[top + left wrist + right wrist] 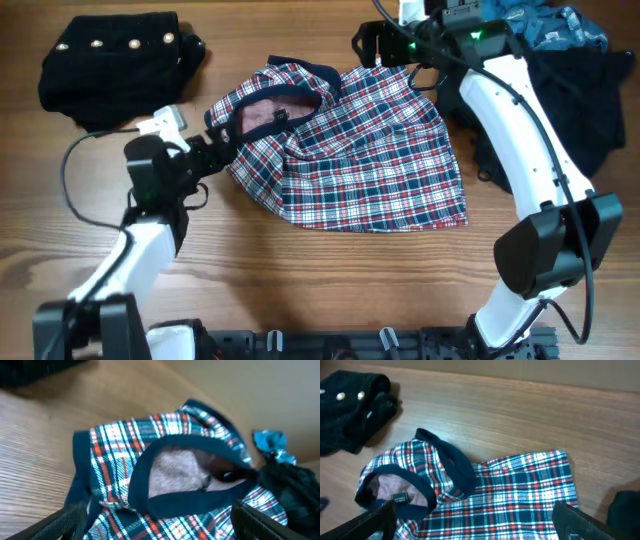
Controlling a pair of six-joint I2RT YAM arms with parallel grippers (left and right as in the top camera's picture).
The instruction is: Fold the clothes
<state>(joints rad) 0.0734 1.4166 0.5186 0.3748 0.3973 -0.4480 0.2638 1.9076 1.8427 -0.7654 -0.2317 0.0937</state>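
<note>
**Overhead.** A soft red, navy and white plaid garment [350,150] lies rumpled and unfolded on the wooden tabletop [300,290], its navy neckband [300,75] turned open. The left fingers [215,130] stand at the plaid garment's collar end. The right fingers [368,45] hang just beyond its far edge. A black pale-studded garment [110,65] sits apart from the collar end. A crumpled blue garment [550,25] and a plain black garment [590,90] lie heaped off the opposite side.

**Left wrist.** The left fingers [60,522] are spread wide and grip nothing, and the open neckband [145,475] lies directly ahead between them.

**Right wrist.** The right fingers [370,522] are likewise spread and empty above the plaid garment [520,490], whose hem lies flatter than its collar.

**Step in hand, as judged.** This is the approach for a first grasp, with no fold yet made. The next move calls for each pair to descend onto an edge and pinch one fabric layer only. The bunched collar end then needs smoothing before one half is carried over the other.
</note>
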